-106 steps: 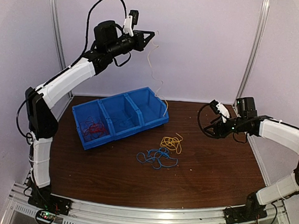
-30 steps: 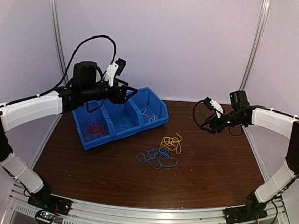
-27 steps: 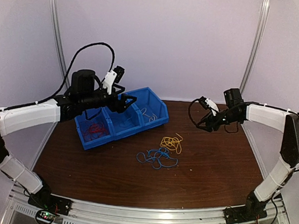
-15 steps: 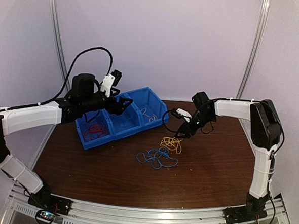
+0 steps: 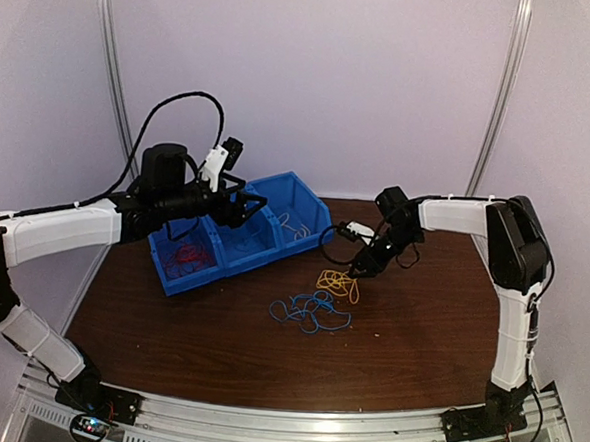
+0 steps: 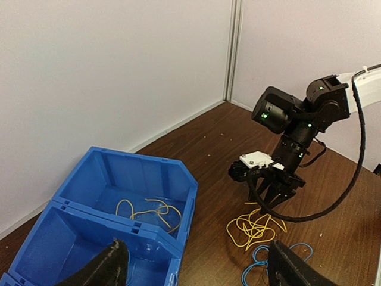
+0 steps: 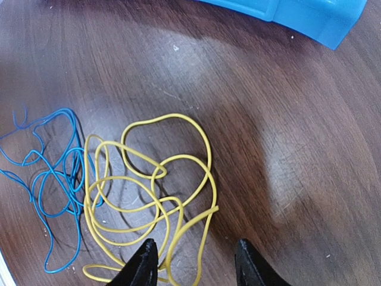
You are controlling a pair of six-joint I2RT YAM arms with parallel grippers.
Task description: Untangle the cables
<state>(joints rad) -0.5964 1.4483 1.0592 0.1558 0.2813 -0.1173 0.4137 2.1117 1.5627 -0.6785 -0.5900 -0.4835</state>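
A yellow cable tangle (image 5: 338,282) (image 7: 149,196) lies on the table beside a blue cable tangle (image 5: 309,312) (image 7: 47,190). My right gripper (image 5: 362,268) (image 7: 193,262) hangs just over the yellow tangle's edge, open, its fingers astride a loose yellow strand. Another yellow cable (image 6: 149,213) (image 5: 293,224) rests in the right compartment of the blue bin (image 5: 242,263), and a red cable (image 5: 183,257) in the left one. My left gripper (image 5: 246,210) (image 6: 196,271) hovers over the bin, open wide and empty.
The blue bin (image 6: 149,173) has three compartments and sits slanted at the back left of the brown table; its corner (image 7: 309,15) is close to the right gripper. White walls with metal posts enclose the back and sides.
The left gripper came down from high, let the yellow cable drop into the bin's right compartment and opened wide. The right arm swung left and down onto the yellow tangle, its jaws narrowing.
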